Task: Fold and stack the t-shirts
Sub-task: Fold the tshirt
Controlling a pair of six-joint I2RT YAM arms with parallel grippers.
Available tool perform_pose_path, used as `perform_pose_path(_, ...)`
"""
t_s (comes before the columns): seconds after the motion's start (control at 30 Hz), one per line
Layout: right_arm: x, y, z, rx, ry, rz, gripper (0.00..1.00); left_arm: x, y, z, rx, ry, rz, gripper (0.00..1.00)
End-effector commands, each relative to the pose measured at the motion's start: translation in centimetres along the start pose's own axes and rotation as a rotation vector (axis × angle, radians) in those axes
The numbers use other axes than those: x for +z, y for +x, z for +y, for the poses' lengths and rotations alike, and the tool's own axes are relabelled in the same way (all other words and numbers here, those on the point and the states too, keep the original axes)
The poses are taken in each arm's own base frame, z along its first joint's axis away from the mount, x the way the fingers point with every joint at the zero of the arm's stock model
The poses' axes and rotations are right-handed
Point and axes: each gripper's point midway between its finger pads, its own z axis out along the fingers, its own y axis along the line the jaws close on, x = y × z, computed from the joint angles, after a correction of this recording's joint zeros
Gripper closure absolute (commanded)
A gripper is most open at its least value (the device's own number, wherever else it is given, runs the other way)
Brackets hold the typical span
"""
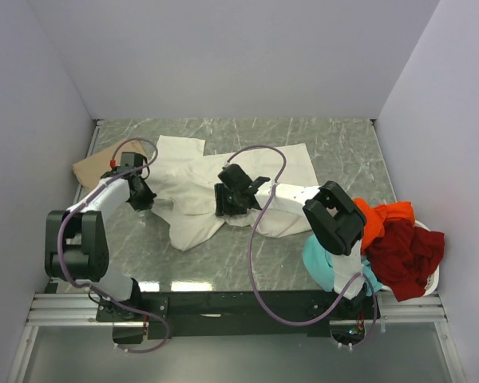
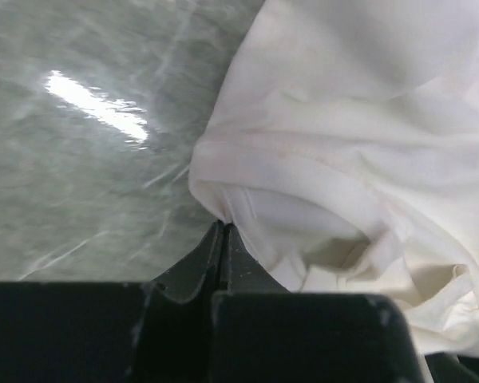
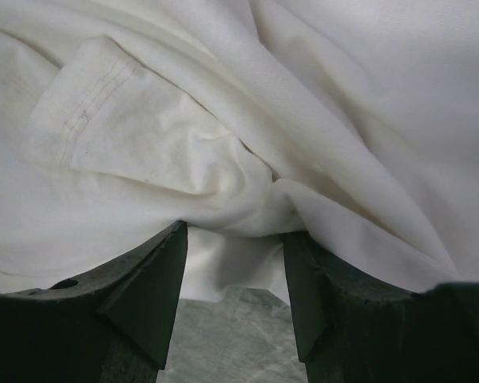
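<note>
White shirt [image 1: 193, 171] lies crumpled in the middle. L claw [image 2: 223, 233], at its 9 o'clock, is pinched tight on the edge, prob to pull it flat. R claw [image 3: 235, 231] is part open, with a bunch pinched between its fingers.

Left gripper [image 2: 223, 233]: jaws closed, tips meeting hem of crumpled cream-white t-shirt [image 2: 359, 144]; grey-green marbled table [image 2: 72, 191].

Cream-white t-shirt [image 1: 184, 195] — soft, matt, creased cloth — on a glossy marbled grey table [image 1: 343, 152]; right pincer [image 3: 233, 239] matt black plastic.
</note>
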Motion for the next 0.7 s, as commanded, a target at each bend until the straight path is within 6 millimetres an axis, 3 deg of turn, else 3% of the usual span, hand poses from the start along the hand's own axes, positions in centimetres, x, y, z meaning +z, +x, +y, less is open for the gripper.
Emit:
perform_pose_path(0.0, 0.8, 2.1, -3.5, -0.009, 0.121, 0.077, 0.41, -2.7, -0.8, 1.0, 0.071, 0.003, 0.007, 0.99)
perform_pose_path(0.3, 0.9, 2.1, -3.8, -0.015, 0.135, 0.078, 0.41, -4.6, -0.9, 3.7, 0.083, -0.032, 0.047, 0.99)
perform_pose_path(0.5, 0.5, 1.5, -3.5, -0.038, 0.132, 0.064, 0.39, -5.7, -1.8, 2.6, 0.079, 0.027, 0.011, 0.98)
perform_pose_path(0.53, 0.3, 1.2, -3.2, -0.049, 0.119, 0.057, 0.38, -5.7, -1.9, 2.2, 0.079, 0.048, 0.012, 0.95)
perform_pose_path(0.67, -1.9, -0.7, -1.0, -0.099, 0.056, 0.001, 0.31, -5.9, -1.5, 1.2, 0.066, 0.107, 0.028, 0.59)
